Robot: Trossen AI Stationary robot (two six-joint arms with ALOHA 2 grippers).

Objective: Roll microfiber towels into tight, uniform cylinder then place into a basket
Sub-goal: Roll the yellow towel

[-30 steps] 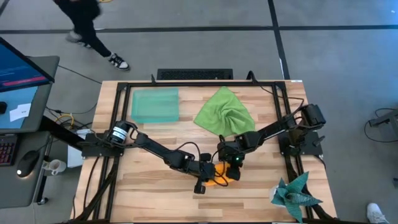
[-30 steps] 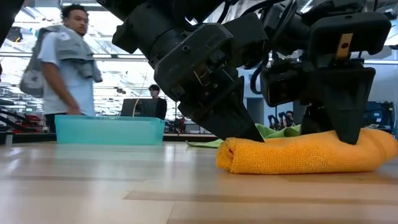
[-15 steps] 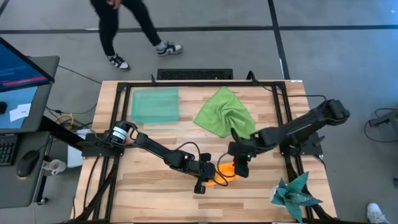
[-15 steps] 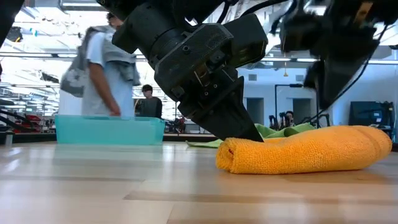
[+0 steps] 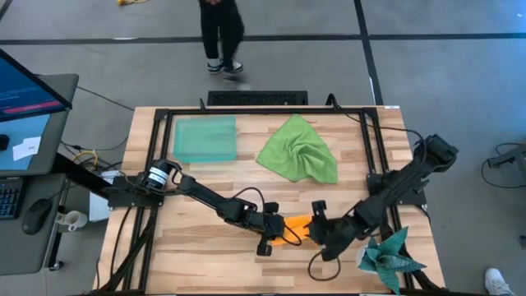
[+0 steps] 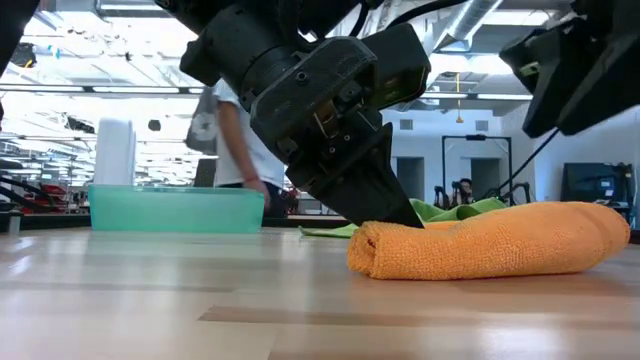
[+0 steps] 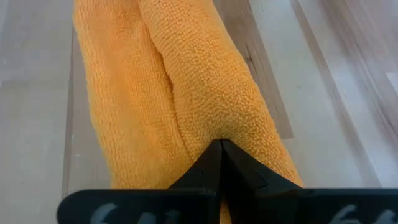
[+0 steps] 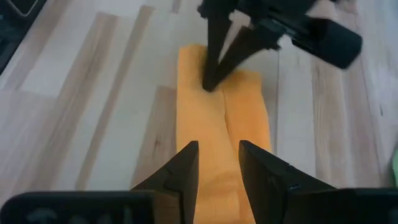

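Note:
The orange microfiber towel (image 5: 297,223) lies rolled into a thick log on the table's near middle, with a lengthwise groove (image 7: 171,81) along its top. My left gripper (image 5: 281,230) is shut, its tips down on the roll's left end (image 6: 385,240). My right gripper (image 8: 217,146) hovers open above the roll's other end, clear of it in the low view (image 6: 580,70). The lime green towel (image 5: 297,150) lies crumpled at the far middle. At the far left stands the mint-green basket (image 5: 205,138). My left gripper presses its shut fingertips (image 7: 221,152) down into the groove on top of the orange roll, near the roll's left end (image 8: 208,87). The fingers slant down from the table's left, along the roll. The roll lies on the table along its whole length.
A dark teal spiky cloth (image 5: 390,255) lies at the near right corner, close to my right arm. A person (image 5: 220,33) walks on the floor beyond the far edge. Bare wood shows at the near left (image 5: 197,255).
My right gripper has come up off the orange roll's right part and swung toward the table's near edge, turning about so that it now faces along the roll. The roll has stayed in place under my still left gripper. The person has walked rightward behind the table.

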